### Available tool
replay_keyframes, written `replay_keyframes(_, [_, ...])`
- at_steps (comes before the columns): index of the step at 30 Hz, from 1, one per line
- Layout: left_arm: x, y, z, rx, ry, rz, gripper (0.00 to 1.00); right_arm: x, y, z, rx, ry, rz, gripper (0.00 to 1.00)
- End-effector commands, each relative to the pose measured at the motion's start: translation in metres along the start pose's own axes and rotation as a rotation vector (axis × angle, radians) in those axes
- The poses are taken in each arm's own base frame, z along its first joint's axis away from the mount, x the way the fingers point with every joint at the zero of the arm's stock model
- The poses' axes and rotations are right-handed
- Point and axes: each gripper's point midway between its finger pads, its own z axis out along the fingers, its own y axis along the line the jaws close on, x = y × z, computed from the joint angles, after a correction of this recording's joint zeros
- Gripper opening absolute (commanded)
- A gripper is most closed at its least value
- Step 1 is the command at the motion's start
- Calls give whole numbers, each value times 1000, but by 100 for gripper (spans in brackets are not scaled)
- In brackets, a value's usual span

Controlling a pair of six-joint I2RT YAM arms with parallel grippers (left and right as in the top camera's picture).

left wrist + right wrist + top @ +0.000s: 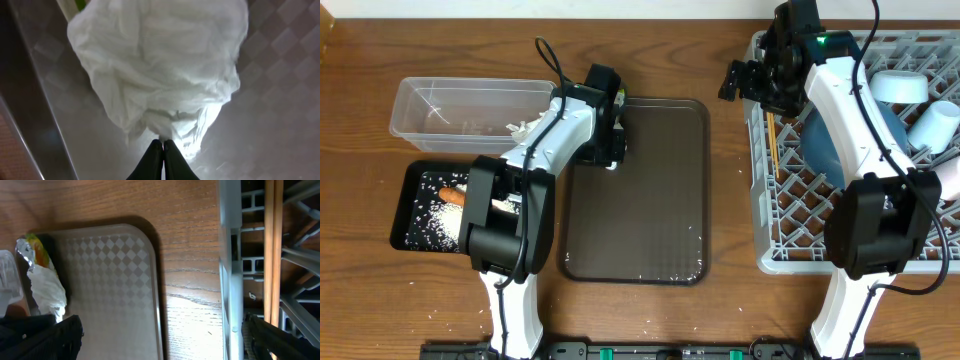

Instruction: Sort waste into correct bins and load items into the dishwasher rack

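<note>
Left wrist view, left pincer point(163, 150) pinching crumpled white plastic wrapper, puffy translucent folds, right pincer point(160, 342) spread wide

overhead: fixed high, straight down on whole tabletop point(360, 300), 2 arms in frame | left wrist: very near, down past left gripper point(163, 147) onto crumpled white plastic wrapper | right wrist: farther, down on brown tray point(110, 280) corner and dishwasher rack point(230, 255) edge | shared: all 3 show brown tray; 2 wrist views show wrapper
</note>
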Motion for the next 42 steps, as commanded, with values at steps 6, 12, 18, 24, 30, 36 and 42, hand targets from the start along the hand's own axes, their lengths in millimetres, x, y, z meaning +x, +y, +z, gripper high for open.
replay_keyframes(6, [-6, -7, -43, 16, -94, -18, 15, 1, 0, 2, -4, 7, 12, 99])
replay_keyframes(12, [7, -6, -41, 14, -47, -177, 56, 1, 0, 2, -5, 7, 12, 99])
replay_keyframes(18, [17, -8, -20, 31, -2, -243, 62, 1, 0, 2, -4, 7, 12, 99])
replay_keyframes(24, [12, -16, -10, 81, -3, -262, 62, 1, 1, 2, -4, 8, 9, 99])
replay_keyframes(30, [8, -17, -8, 86, -13, -366, 62, 1, 1, 2, -4, 8, 9, 99])
replay_keyframes(36, [11, -16, 1, 89, -15, -426, 62, 1, 2, 3, -5, 8, 9, 99])
replay_keyframes(42, [8, -16, 5, 97, -32, -436, 62, 2, 2, 3, -5, 9, 8, 99])
